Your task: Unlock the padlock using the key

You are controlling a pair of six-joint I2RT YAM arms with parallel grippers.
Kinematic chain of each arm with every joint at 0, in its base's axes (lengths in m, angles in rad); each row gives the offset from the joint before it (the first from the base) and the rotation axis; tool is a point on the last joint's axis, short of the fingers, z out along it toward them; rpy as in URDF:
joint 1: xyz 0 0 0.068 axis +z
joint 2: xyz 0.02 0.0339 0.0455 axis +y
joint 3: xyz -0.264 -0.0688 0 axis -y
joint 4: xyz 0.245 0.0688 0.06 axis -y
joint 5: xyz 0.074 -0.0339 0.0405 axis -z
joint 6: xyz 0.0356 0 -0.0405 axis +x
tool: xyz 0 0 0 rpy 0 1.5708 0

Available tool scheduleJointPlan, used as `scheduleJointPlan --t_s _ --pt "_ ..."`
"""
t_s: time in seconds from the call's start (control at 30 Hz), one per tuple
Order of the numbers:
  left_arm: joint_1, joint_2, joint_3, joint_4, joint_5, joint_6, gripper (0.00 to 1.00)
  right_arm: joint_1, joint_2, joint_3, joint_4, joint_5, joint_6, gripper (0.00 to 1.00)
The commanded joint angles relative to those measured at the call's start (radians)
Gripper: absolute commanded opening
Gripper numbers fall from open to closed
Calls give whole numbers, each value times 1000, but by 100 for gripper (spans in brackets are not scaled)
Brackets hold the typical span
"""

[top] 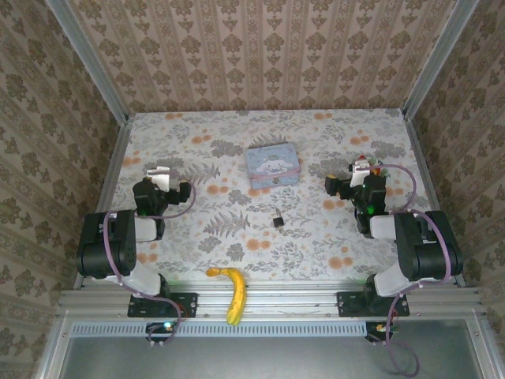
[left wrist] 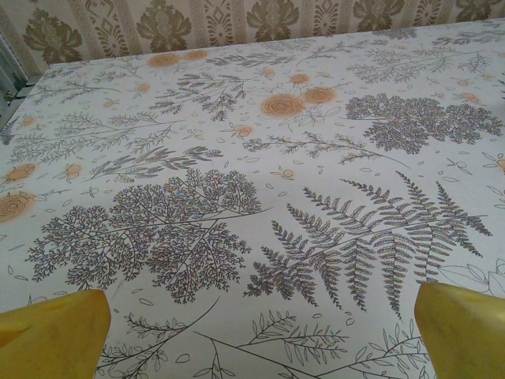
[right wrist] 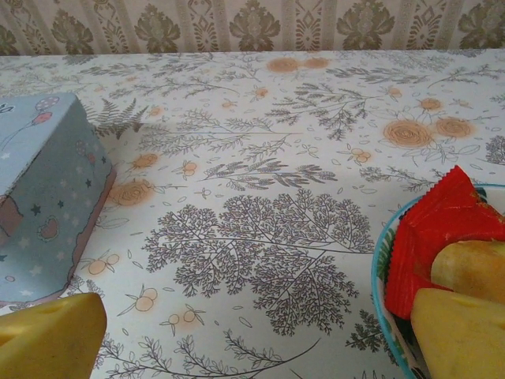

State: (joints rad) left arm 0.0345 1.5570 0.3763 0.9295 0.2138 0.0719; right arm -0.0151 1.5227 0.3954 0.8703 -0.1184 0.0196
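On the left of the floral table [top: 205, 237], the left gripper [top: 163, 175] has its yellow fingers [left wrist: 55, 332] spread wide, holding nothing. A banana [top: 233, 294] lies at the near edge, and right of it the padlock [top: 278, 221], a tiny black block, sits mid-table, nearer than the blue tin [top: 272, 164]. On the right, the right gripper [top: 359, 172] is likewise spread and empty, just beside a bowl [right wrist: 375, 288] holding a red packet [right wrist: 442, 221].

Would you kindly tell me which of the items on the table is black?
The tiny square padlock lying between the pale blue tin and the yellow banana; it alone is black.
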Motion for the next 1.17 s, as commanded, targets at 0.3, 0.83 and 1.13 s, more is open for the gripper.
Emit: scheduleJointPlan --t_s 0.3,0.83,1.13 --pt "4 2 -3 31 19 8 100 27 4 7 -14 230 36 100" --pt "-12 -1 -9 37 7 27 100 27 5 10 -16 230 36 100" --pt "-12 1 -4 28 -10 18 100 27 5 10 -16 230 36 100"
